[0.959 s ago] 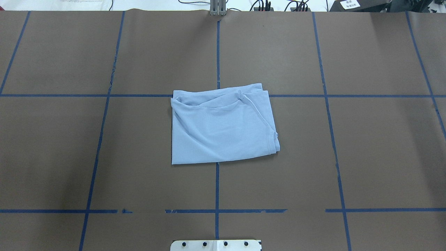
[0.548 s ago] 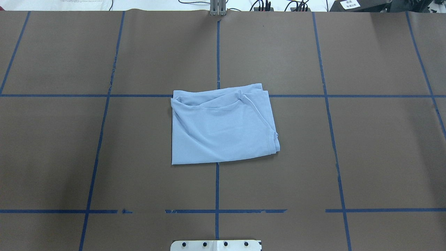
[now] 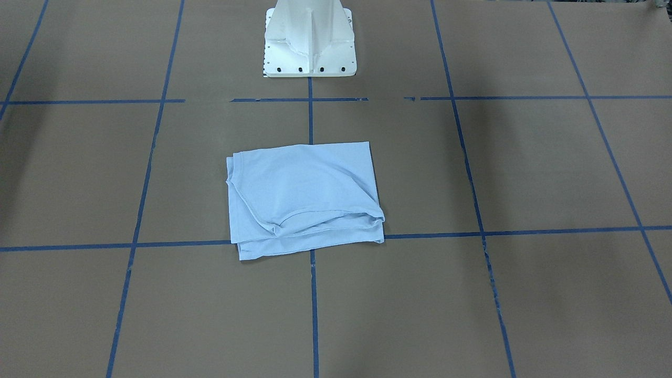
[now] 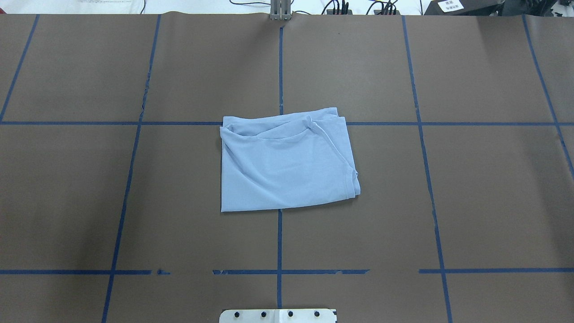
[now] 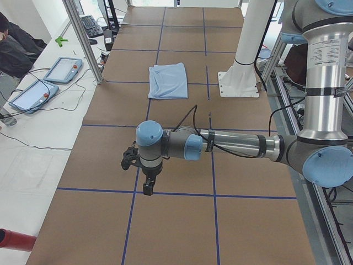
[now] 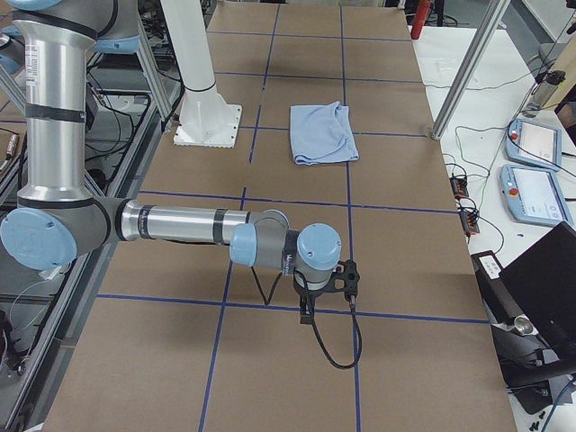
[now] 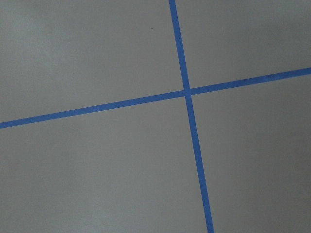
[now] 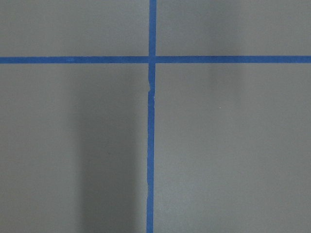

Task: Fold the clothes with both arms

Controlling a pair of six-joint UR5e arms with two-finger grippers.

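The light blue T-shirt [image 4: 287, 166] lies folded into a rough rectangle at the middle of the brown table, with its collar edge on the far side. It also shows as a folded T-shirt [image 3: 304, 194] in the front-facing view and as a small T-shirt [image 5: 168, 80] far down the table in the left view. My left gripper [image 5: 146, 187] hangs over the table's left end, far from the shirt. My right gripper [image 6: 306, 313] hangs over the right end. Only the side views show them, so I cannot tell if they are open or shut. Both wrist views show only tape lines.
Blue tape lines [image 4: 280, 242] divide the brown table cover into squares. The white pedestal base [image 3: 310, 42] stands at the robot's side of the table. Tablets [image 5: 33, 94], cables and a person's dark sleeve [image 5: 14, 49] are beyond the far edge.
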